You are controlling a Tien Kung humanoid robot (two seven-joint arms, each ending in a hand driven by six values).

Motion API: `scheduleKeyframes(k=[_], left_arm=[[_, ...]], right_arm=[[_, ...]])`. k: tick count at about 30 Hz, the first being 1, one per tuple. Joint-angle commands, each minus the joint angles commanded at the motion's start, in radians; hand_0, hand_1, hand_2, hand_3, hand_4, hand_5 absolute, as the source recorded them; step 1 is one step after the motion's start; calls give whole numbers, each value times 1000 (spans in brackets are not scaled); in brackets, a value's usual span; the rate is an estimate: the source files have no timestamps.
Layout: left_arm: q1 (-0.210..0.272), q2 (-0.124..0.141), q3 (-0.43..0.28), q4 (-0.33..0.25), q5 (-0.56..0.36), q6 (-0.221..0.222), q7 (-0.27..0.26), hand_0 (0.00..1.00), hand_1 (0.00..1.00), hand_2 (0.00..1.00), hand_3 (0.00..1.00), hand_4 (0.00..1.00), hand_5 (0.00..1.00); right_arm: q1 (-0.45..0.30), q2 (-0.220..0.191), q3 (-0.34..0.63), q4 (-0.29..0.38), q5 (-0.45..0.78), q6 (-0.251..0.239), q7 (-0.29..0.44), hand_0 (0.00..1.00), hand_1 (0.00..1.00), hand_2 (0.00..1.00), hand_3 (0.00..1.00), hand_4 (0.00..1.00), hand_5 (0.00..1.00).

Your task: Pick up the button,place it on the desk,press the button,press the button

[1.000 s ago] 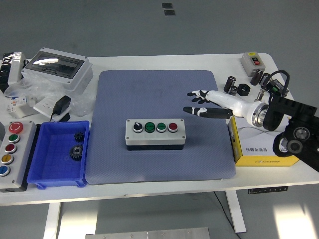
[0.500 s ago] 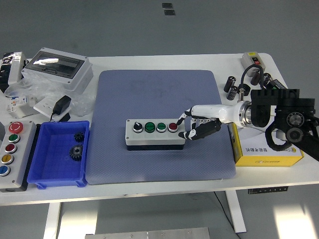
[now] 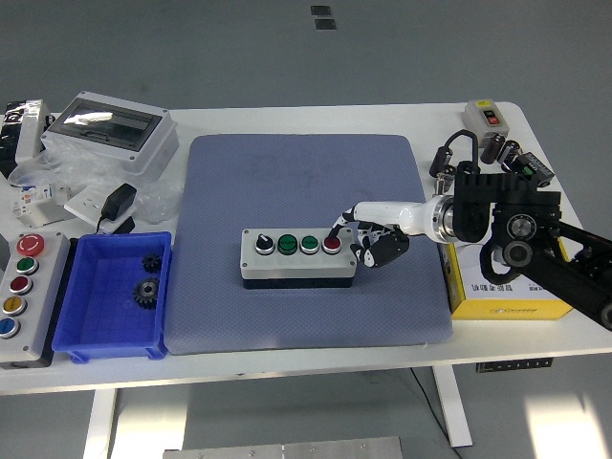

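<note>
A grey button box (image 3: pixel 297 256) with a black knob, two green buttons and a red button (image 3: pixel 331 245) lies in the middle of the blue-grey mat (image 3: pixel 306 191). My right hand (image 3: pixel 368 234) reaches in from the right to the box's right end. Its white index finger (image 3: pixel 338 221) points down onto the red button, while the other fingers are curled beside the box's right end. The left arm is out of view.
A blue bin (image 3: pixel 112 296) with gears sits left of the mat, and a grey panel of coloured buttons (image 3: pixel 24 297) lies at the far left. A yellow box (image 3: pixel 502 292) lies under my right arm. A grey enclosure (image 3: pixel 110 132) and small parts line the back.
My right hand swung left and down from above the mat's right side to the box, curled its fingers, and its index finger came onto the red button.
</note>
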Motion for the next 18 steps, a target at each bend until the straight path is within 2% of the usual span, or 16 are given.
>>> scheduleKeyframes(k=[10,18], left_arm=[[0,0,-1,0,1,0,-1,626,540,516,581,613,175],[2,-1,-3,0,2,0,-2,626,539,515,581,614,176]], right_arm=[[-7,5,-30,-13,-28,-33,17,2,106,262,813,246,105],[-71,-20,129,96,96,-58,127,2,106,260,812,245,103]])
